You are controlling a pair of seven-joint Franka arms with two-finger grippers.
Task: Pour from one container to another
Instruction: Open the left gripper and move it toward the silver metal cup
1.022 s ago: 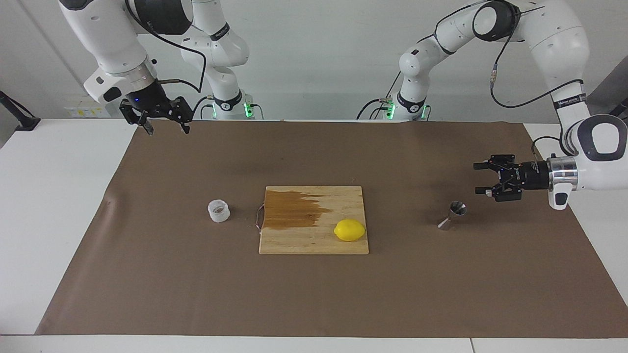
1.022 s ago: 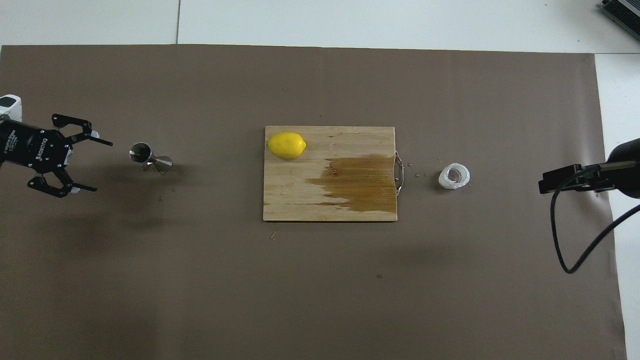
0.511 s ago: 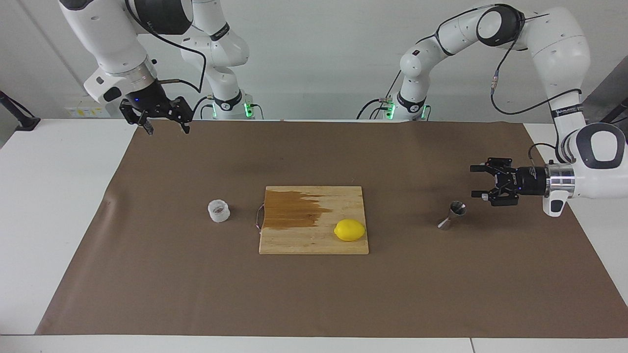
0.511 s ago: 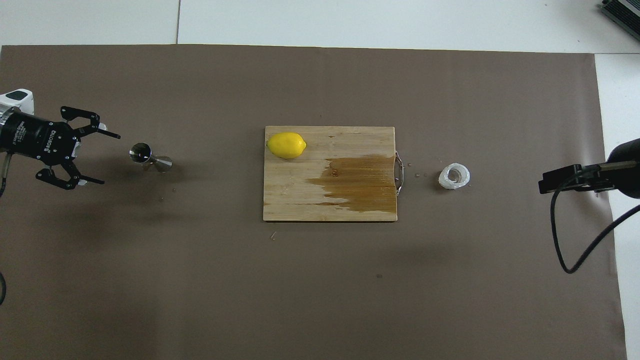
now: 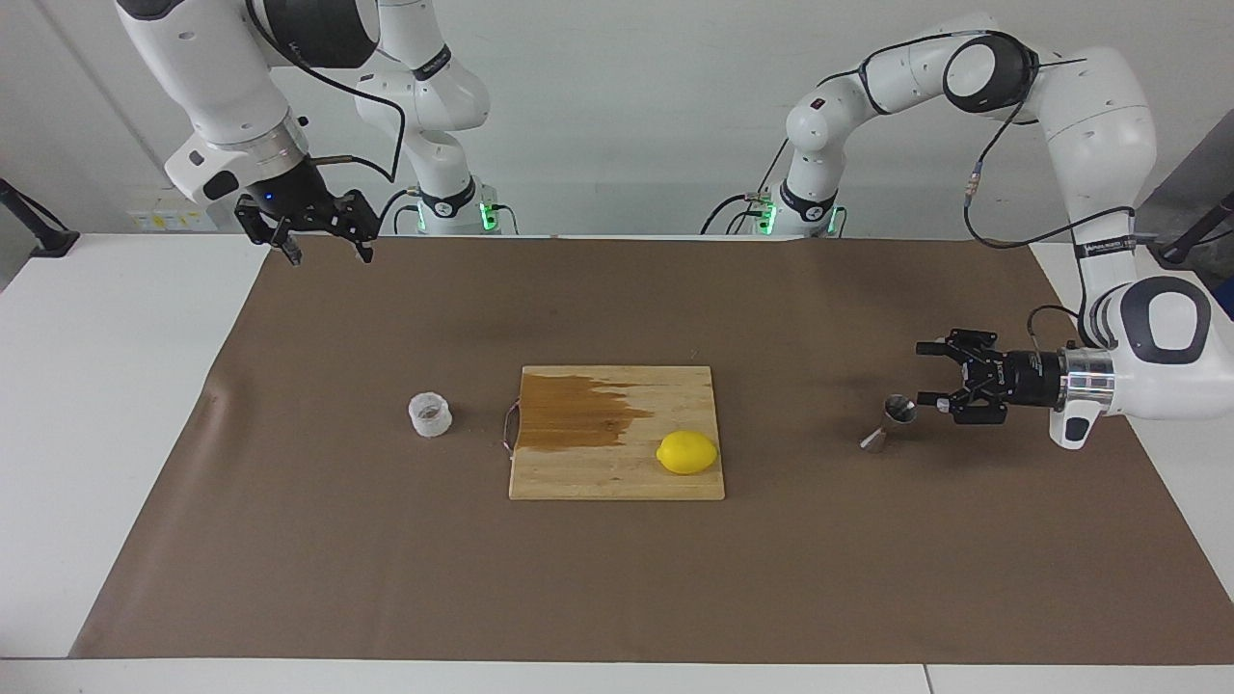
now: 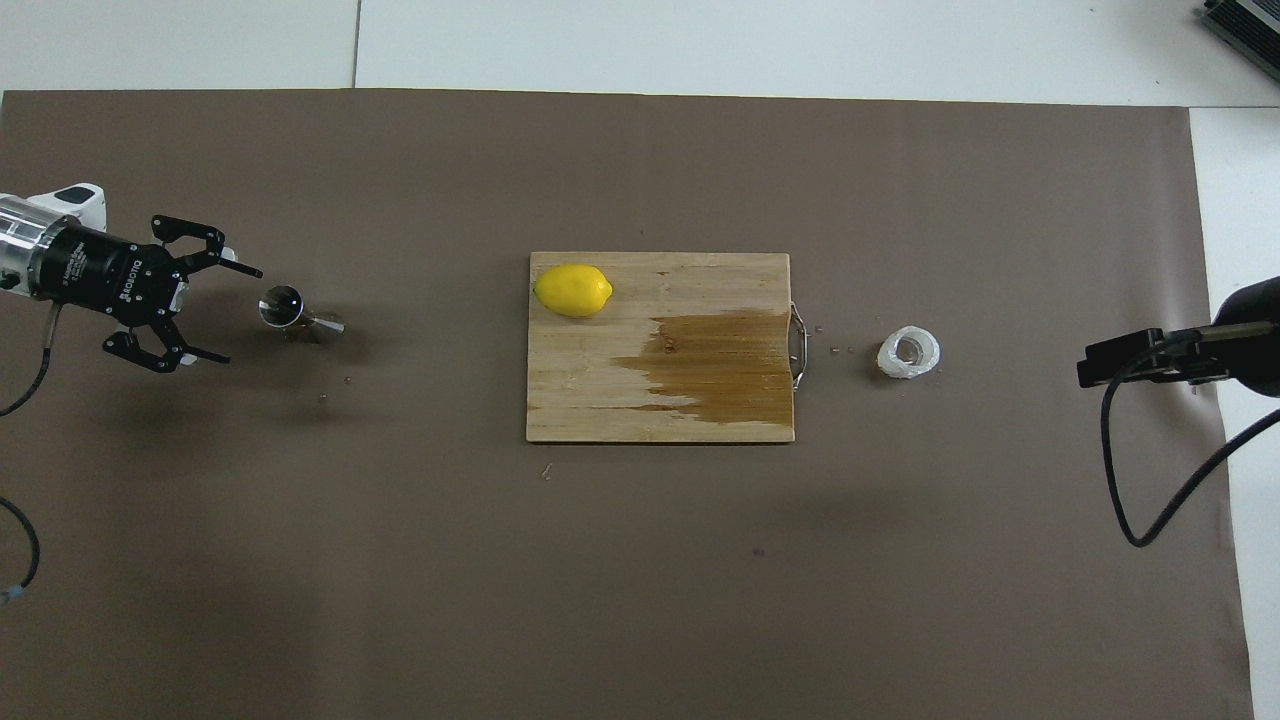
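The translucent white cup (image 5: 430,414) (image 6: 908,352) stands upright on the brown mat, toward the right arm's end of the table. The silver hourglass jigger (image 5: 892,422) (image 6: 297,315) stands on the mat toward the left arm's end. My left gripper (image 5: 923,372) (image 6: 241,315) lies level and well above the mat, open, its fingertips pointing at the jigger's upper cone and just short of it. My right gripper (image 5: 330,256) hangs open and empty over the mat near its right edge, well away from the cup.
A wooden cutting board (image 5: 617,482) (image 6: 600,400) lies mid-table between cup and jigger. It carries a dark wet stain (image 5: 578,410) and a yellow lemon (image 5: 687,452) (image 6: 573,290). A metal handle (image 6: 797,345) sticks out of the board toward the cup.
My left gripper has sunk and slid closer to the jigger, staying open. The right arm, cup, jigger and lemon have not moved.
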